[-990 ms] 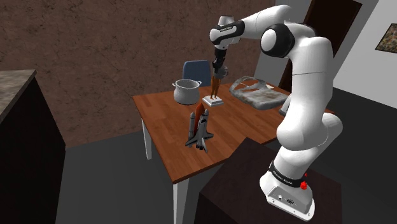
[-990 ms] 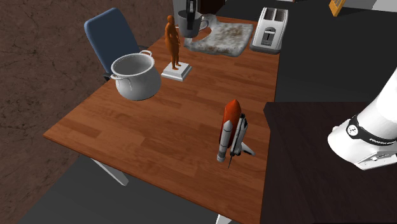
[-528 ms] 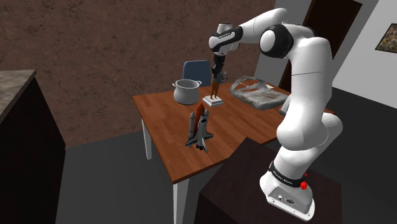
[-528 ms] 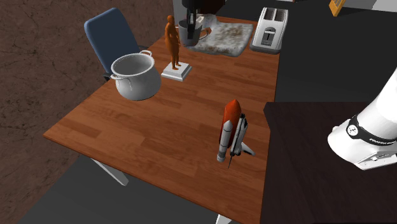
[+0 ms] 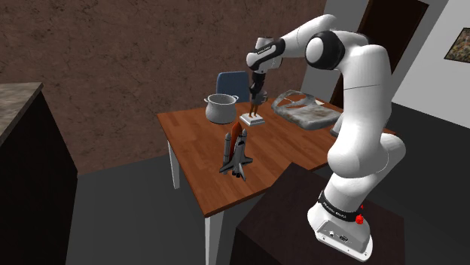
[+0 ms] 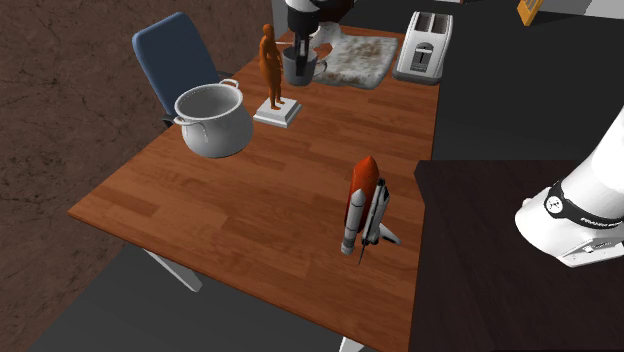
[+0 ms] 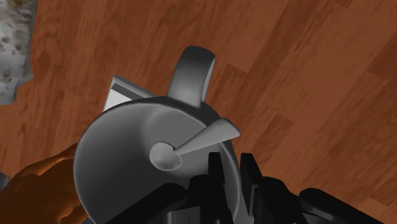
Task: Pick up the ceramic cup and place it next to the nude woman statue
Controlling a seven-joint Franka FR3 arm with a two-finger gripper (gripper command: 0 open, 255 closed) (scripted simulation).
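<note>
Reaching up and to the left in the shoulder view, the white arm hangs its gripper [image 5: 257, 89] beside the orange statue [image 5: 254, 108] on the wooden table [image 5: 197, 169]. A grey pot [image 5: 220, 108] stands to the statue's left, and a shuttle model [image 5: 235, 154] stands nearer the camera.

From the second exterior view, the grey cup [image 6: 298, 66] hangs from the gripper [image 6: 301, 50] just to the statue's [image 6: 269, 62] right, level with its torso and in front of the mottled mat's [image 6: 350, 58] edge. I cannot tell whether the cup touches the table. A toaster [image 6: 424, 45] sits farther right.

Along the wrist view, the black fingers [image 7: 214, 175] are clamped on the cup's [image 7: 127, 153] rim, one inside and one outside. A spoon-like piece [image 7: 191, 145] lies in the cup. The statue's white base [image 7: 122, 95] shows past the cup.
</note>
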